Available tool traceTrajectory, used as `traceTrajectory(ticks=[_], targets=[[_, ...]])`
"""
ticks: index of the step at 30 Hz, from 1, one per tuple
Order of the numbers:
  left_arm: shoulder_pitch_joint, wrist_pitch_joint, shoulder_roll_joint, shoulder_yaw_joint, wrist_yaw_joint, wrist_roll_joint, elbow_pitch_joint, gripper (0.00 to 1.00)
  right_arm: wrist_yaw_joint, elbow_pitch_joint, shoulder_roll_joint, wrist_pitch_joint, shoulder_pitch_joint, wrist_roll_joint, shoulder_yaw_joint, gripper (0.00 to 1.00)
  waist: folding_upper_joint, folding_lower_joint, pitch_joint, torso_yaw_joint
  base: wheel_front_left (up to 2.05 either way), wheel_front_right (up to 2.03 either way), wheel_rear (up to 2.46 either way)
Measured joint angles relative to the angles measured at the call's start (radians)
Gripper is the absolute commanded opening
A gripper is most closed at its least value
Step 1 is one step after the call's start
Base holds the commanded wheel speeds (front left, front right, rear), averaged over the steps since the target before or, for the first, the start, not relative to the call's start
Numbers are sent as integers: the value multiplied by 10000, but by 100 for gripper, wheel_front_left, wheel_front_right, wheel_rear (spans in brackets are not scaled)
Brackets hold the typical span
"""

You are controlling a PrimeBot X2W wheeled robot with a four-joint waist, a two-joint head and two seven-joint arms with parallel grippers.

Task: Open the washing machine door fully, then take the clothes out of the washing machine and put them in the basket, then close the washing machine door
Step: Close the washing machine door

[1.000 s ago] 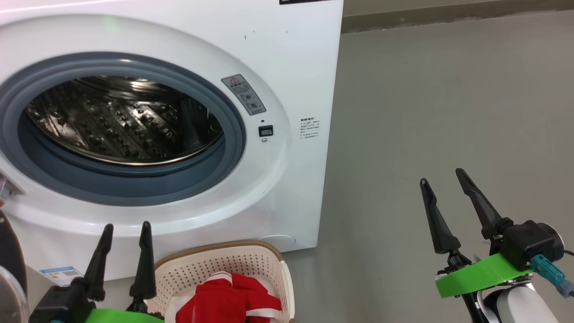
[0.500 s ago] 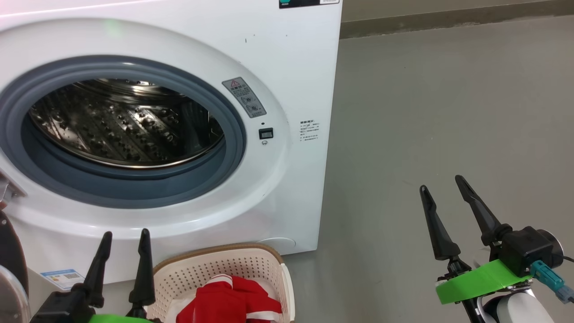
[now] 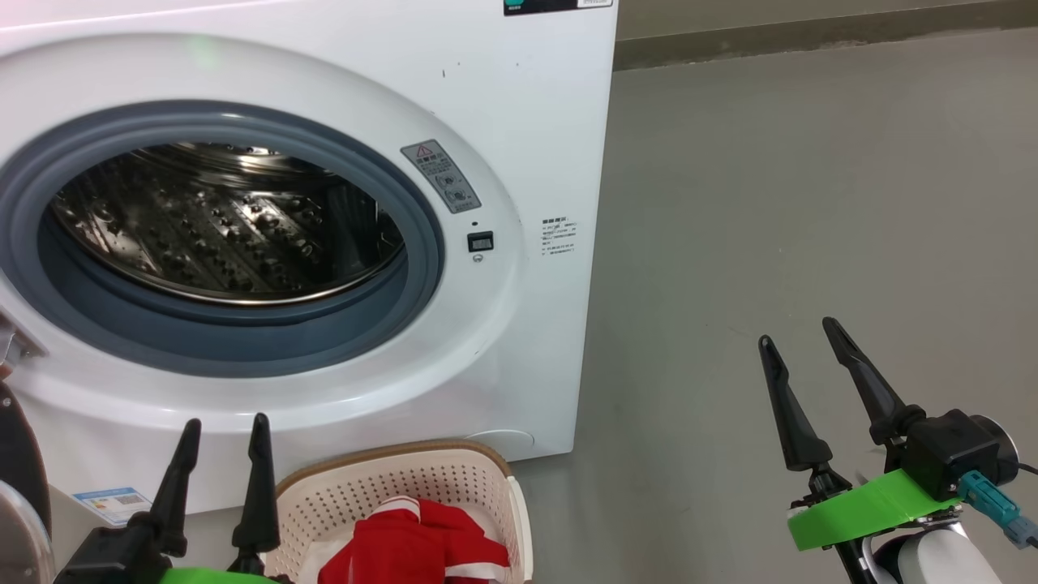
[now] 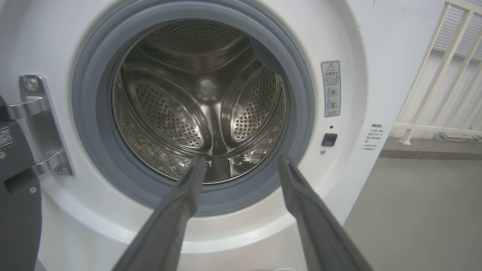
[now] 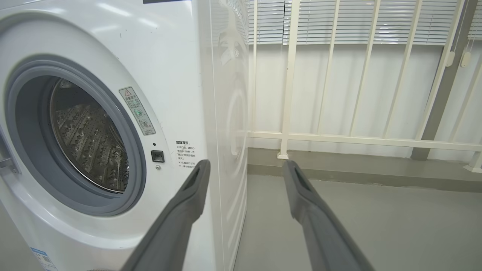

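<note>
Judging by the clothes (image 3: 413, 543) heaped in the basket (image 3: 389, 456) close below and the drum (image 4: 203, 105) bare beyond, probably down to shutting the washing machine door (image 3: 15, 454), swung out at the left edge. Hook behind its outer edge with the left gripper (image 3: 227, 419), sweep it round steadily, mind the basket, press until latched against the washing machine (image 3: 519, 122). Both pairs of fingers (image 4: 177, 218) spread wide, holding and touching nothing; right gripper (image 3: 797, 332) well off to the right over the floor (image 3: 811, 162).
</note>
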Motion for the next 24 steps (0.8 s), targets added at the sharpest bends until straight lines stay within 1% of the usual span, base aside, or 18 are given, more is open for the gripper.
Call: traceTrajectory(ticks=[5,9,19,24], targets=[[0,0,2,-2,75,15,-2,100,0,8,-2,0,0,0,4,100,0,0,0,2,-57,57,0],[0,0,2,-4,75,98,2,100,0,21,-4,0,0,0,4,100,0,-1,-17,18,-118,118,0],[1,0,2,-13,59,75,17,100,0,69,-15,0,0,2,13,100,0,0,-75,58,-191,191,0],[5,0,2,-13,58,79,-4,100,0,81,-29,0,0,2,21,100,0,0,-84,90,-140,140,0]])
